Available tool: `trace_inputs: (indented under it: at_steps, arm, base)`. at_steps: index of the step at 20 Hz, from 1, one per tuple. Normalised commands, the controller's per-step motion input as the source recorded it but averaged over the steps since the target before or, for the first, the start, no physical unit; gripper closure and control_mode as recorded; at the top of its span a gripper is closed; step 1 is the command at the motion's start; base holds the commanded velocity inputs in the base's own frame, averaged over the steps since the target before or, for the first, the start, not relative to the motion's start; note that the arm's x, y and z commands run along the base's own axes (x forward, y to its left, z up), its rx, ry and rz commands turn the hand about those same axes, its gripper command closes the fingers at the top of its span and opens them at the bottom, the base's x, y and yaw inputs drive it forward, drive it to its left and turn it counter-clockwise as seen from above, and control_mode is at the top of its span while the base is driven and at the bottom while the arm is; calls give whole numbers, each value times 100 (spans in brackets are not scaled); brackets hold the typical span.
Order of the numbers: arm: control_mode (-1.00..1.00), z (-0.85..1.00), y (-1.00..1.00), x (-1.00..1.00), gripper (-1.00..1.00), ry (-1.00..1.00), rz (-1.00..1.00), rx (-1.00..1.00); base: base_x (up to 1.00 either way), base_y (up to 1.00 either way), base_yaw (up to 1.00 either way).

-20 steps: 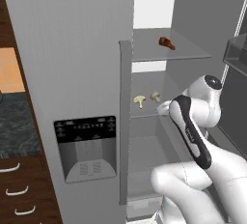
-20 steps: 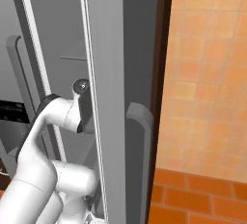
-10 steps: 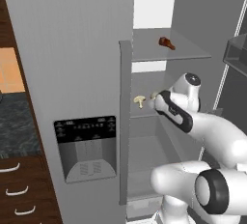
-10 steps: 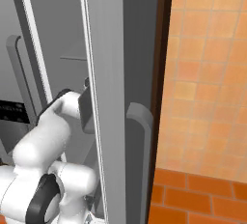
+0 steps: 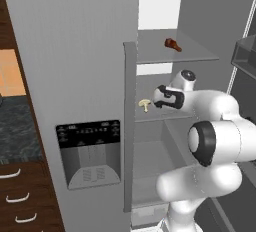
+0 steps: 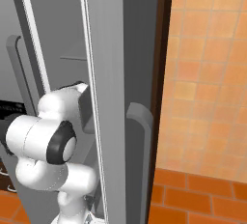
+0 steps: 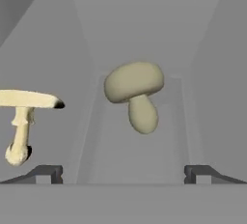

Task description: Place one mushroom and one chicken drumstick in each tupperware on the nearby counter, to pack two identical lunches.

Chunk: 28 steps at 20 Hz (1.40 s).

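Inside the open fridge, a reddish-brown chicken drumstick (image 5: 172, 44) lies on the upper shelf. A beige mushroom (image 5: 144, 104) stands on the middle shelf. My gripper (image 5: 158, 99) reaches in just right of it, level with that shelf. In the hand view a round beige mushroom (image 7: 134, 92) sits straight ahead, centred between my wide-apart fingertips (image 7: 47, 173) but beyond them. A second, flat-capped pale mushroom (image 7: 21, 121) stands to its left. The gripper (image 7: 123, 175) is open with nothing in it. The black-grey marbled counter (image 5: 15, 131) lies far left. The tupperware is out of view.
The grey fridge door with its dispenser panel (image 5: 90, 151) stands left of the opening, its edge (image 5: 129, 126) close to my arm. Dark wooden drawers (image 5: 15, 198) sit under the counter. The other door and its handle (image 6: 140, 121) flank my arm, with an orange tile wall (image 6: 207, 73) behind.
My hand has moved left along the middle shelf toward the mushroom, and the elbow has swung up in front of the camera. The jaws stayed open.
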Motion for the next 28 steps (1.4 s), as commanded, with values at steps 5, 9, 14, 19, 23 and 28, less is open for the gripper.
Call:
trace_inputs:
  at_steps: [5,9,14,19,23,28]
  arm:
    - [-100,-25,0,58,-100,0,0,0]
    - [-100,-36,-1,59,-100,0,0,0]
    - [-100,-37,-4,54,-100,0,0,0]
    - [-100,-87,-1,-39,100,14,-2,-6]
    - [-100,-96,0,-49,100,11,-6,-7]
    - [-100,-37,0,-92,100,-16,-11,-1]
  base:
    - [0,0,0]
    - [0,0,0]
    - [0,0,0]
    - [0,0,0]
    - [0,0,0]
    - [0,0,0]
